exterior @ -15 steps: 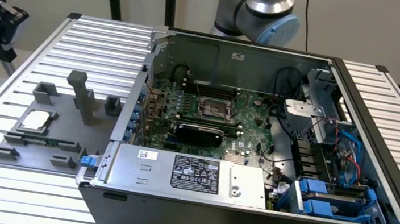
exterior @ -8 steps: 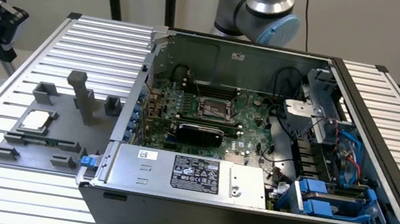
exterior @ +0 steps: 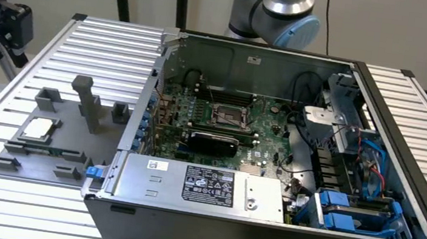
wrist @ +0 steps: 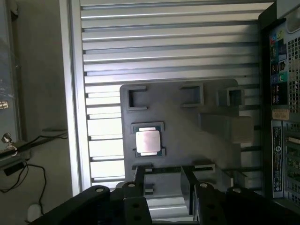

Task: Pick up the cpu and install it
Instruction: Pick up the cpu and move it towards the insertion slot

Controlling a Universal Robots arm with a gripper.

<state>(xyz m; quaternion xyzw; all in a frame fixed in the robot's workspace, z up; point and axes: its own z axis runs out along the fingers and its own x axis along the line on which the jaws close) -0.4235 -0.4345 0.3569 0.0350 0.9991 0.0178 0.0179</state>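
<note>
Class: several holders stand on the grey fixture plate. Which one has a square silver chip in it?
The low square holder: the cpu lies flat inside it. No other holder on the plate carries one.

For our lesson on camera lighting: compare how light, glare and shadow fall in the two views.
Exterior view: evenly bright, light streaking the ribbed table, soft shadow inside the computer case. Wrist view: dimmer overall; the cpu catches pale glare on its top, the gripper a dark silhouette.

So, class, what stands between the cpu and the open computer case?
In the exterior view, a tall grey post on the fixture plate stands between the cpu and the computer case.
</note>
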